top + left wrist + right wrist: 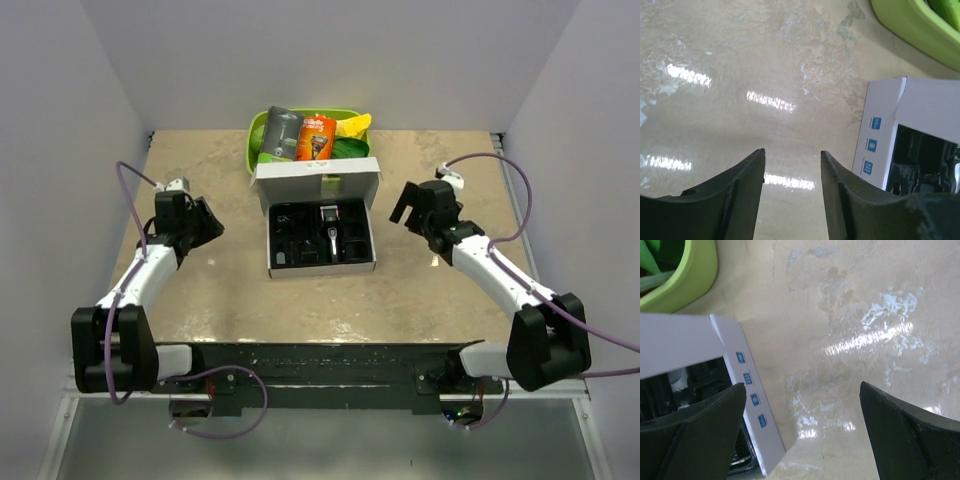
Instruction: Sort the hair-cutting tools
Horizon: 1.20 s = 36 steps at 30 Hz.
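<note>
An open white box [271, 262] with a black insert sits mid-table. The slim black clipper [330, 232] with its silver head lies in the insert's middle; other black pieces in the insert are too small to tell apart. The box also shows in the left wrist view [880, 135] and in the right wrist view [747, 390]. My left gripper [210, 222] is open and empty, left of the box, its fingers [840, 190] over bare table. My right gripper [403, 207] is open wide and empty, right of the box.
A green bin [258, 132] behind the box holds a grey-and-green package [279, 134], an orange razor package [315, 138] and a yellow item. The box's lid [318, 183] stands open towards the bin. Walls close in left, right and behind.
</note>
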Available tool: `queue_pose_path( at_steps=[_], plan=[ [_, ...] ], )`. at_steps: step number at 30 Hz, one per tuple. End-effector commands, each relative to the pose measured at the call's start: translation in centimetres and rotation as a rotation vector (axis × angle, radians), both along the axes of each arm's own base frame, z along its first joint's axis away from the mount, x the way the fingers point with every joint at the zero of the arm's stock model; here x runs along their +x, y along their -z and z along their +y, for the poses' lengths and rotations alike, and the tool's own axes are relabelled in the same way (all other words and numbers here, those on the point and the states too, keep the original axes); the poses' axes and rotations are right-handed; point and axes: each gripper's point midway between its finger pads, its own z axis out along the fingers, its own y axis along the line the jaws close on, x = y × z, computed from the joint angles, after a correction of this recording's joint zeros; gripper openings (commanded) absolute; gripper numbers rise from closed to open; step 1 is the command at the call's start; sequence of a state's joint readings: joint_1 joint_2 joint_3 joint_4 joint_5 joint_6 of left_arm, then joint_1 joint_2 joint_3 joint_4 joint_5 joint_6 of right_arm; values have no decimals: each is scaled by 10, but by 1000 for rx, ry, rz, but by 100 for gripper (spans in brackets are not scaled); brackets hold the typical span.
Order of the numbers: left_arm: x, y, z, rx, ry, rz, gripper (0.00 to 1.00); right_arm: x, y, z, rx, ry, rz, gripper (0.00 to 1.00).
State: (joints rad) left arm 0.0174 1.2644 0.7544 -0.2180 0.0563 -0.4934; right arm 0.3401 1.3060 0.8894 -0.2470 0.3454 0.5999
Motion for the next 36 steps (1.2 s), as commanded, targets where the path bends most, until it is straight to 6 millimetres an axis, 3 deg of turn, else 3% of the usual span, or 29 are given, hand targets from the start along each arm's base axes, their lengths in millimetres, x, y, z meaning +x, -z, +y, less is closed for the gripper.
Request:
queue_pose_path(
  at_steps=[1,2,5,8,11,12,13,14,18,24,36],
  plan=[
    [29,-17,-9,-150,131,-133,53,38,-21,9,165,-131,-113,98],
    [31,-16,-11,-172,141,-131,54,45,-13,-2,171,-117,-96,98],
    [43,-21,-24,-236,209,-175,52,60,-3,-6,185,-151,-92,96],
    [52,-21,-30,-276,241,-189,42,70,-2,-1,202,-188,-96,86],
    [61,-19,-32,-297,248,-190,22,79,6,5,216,-214,-77,51],
    [66,-20,-33,-309,247,-196,18,81,12,7,219,-221,-66,35],
    [68,-21,-34,-318,250,-199,15,85,11,7,214,-224,-75,11],
    [70,-22,-35,-327,253,-201,9,89,8,7,215,-225,-86,0],
    [86,-30,-40,-381,263,-238,0,101,7,13,228,-245,-100,0],
    [103,-41,-63,-458,338,-276,0,114,-6,32,241,-315,-163,0],
    [105,-52,-120,-471,457,-266,0,105,-19,92,270,-474,-189,0]
  ],
)
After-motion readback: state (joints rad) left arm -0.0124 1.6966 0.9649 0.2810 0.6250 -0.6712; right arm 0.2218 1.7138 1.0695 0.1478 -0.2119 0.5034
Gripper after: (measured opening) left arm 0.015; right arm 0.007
